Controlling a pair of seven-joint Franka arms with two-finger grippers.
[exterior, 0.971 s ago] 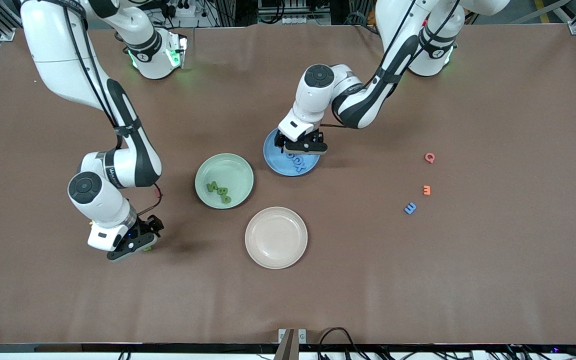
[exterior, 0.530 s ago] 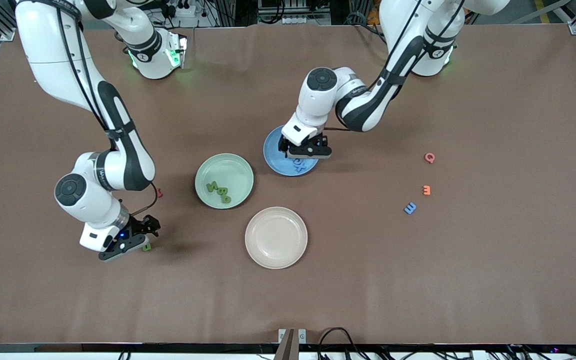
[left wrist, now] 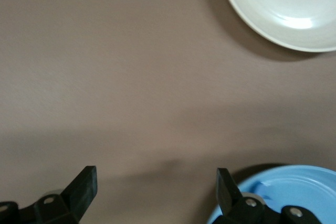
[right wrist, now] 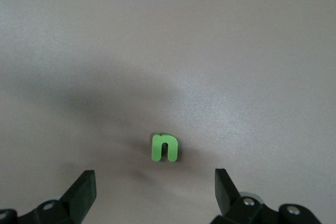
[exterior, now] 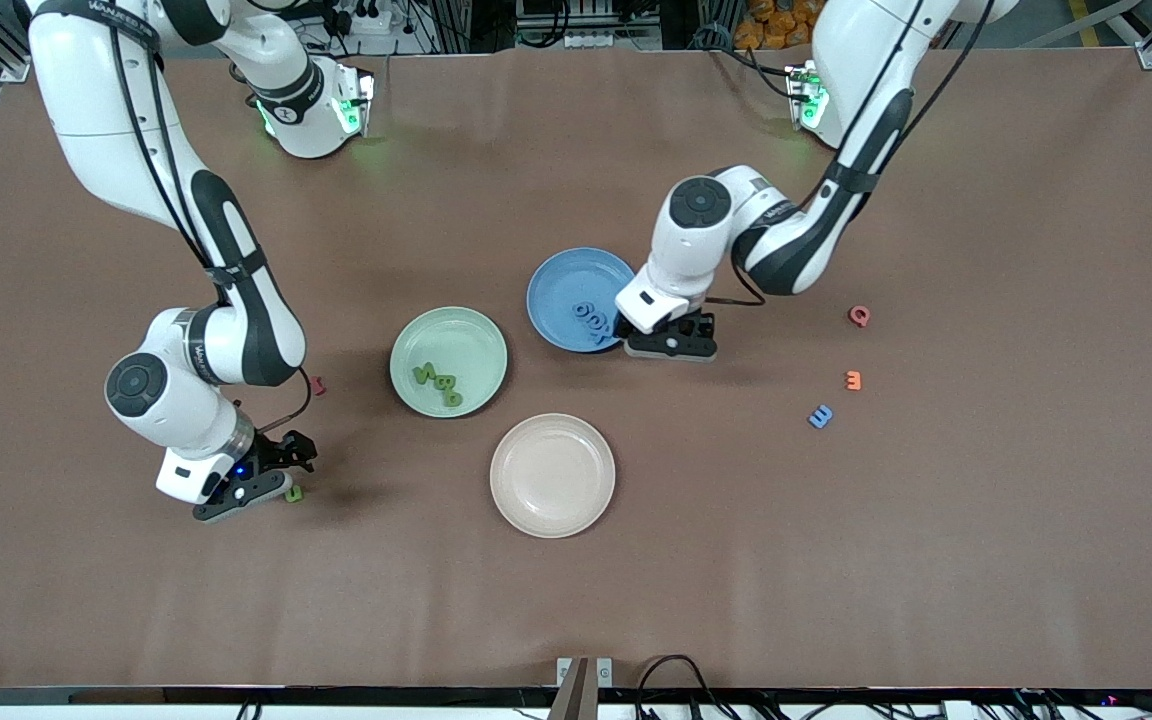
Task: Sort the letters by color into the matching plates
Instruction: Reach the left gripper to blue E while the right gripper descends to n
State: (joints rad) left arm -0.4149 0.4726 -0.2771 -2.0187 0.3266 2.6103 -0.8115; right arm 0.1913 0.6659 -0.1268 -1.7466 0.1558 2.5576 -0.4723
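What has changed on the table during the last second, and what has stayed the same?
The left gripper, open, left the blue plate and moved toward the left arm's end; it is now beside the plate. The right gripper, open, shifted slightly and is over the lone green letter. Nothing was gripped or released. Plates and letters stayed put.

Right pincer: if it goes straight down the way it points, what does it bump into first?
Probably the small green letter on the table. The open right pincer hangs over it, the letter lying between the fingers' line.
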